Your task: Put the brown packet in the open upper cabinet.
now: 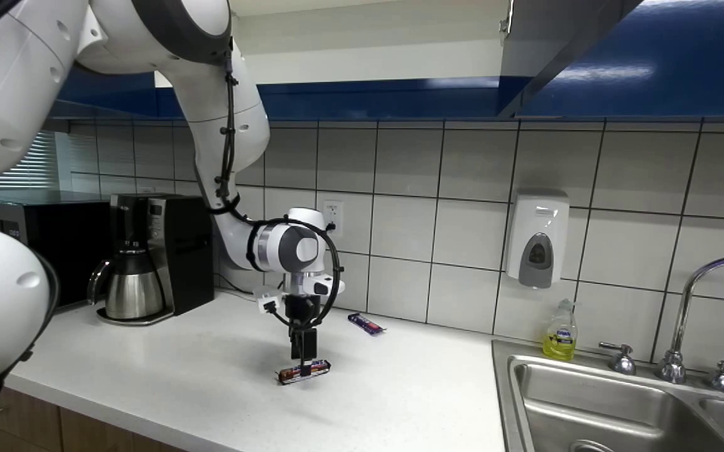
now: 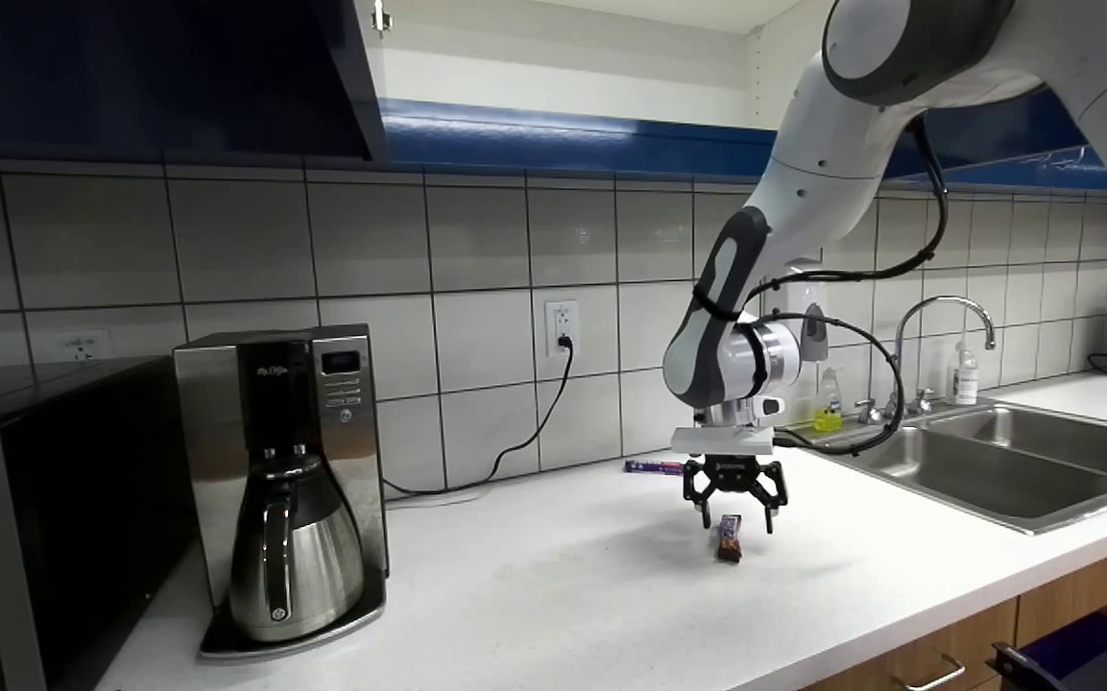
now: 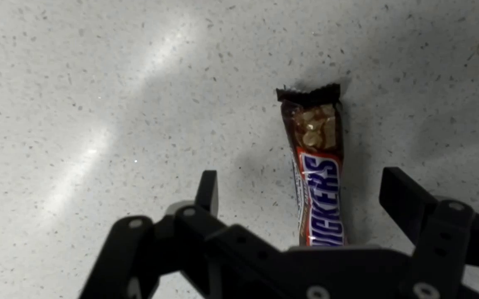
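The brown packet (image 1: pixel 287 376) is a Snickers bar lying flat on the white counter; it also shows in an exterior view (image 2: pixel 729 543) and in the wrist view (image 3: pixel 320 178). My gripper (image 2: pixel 738 526) points straight down just over the packet. In the wrist view its fingers (image 3: pixel 300 178) are spread wide, one on each side of the packet, with gaps on both sides. The packet's near end is hidden behind the gripper body there. The open upper cabinet (image 1: pixel 368 53) with its pale interior is on the wall above; it also shows in an exterior view (image 2: pixel 563 62).
A purple packet (image 1: pixel 367 324) lies near the tiled wall. A coffee maker (image 2: pixel 303 480) and a microwave (image 2: pixel 44 499) stand on one side, a sink (image 1: pixel 594 402) on the other. The blue cabinet door (image 1: pixel 644 69) is swung open. A yellow soap bottle (image 1: pixel 561 336) stands by the sink.
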Robot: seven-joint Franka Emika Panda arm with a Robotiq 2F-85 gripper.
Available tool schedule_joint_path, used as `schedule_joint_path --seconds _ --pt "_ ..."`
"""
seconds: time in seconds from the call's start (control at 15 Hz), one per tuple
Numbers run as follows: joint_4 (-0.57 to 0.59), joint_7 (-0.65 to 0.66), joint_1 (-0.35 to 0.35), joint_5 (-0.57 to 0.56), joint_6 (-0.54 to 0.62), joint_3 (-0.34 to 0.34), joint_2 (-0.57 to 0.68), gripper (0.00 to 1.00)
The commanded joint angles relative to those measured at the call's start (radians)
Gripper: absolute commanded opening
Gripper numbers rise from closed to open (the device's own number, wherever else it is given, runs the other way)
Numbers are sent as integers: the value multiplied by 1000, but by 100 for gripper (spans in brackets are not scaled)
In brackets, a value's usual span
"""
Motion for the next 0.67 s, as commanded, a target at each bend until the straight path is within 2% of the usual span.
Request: schedule_joint_path --seconds 0.0,0.6 --pt "37 48 20 -26 -2 -16 31 100" --pt "81 60 25 -22 -9 -22 74 100"
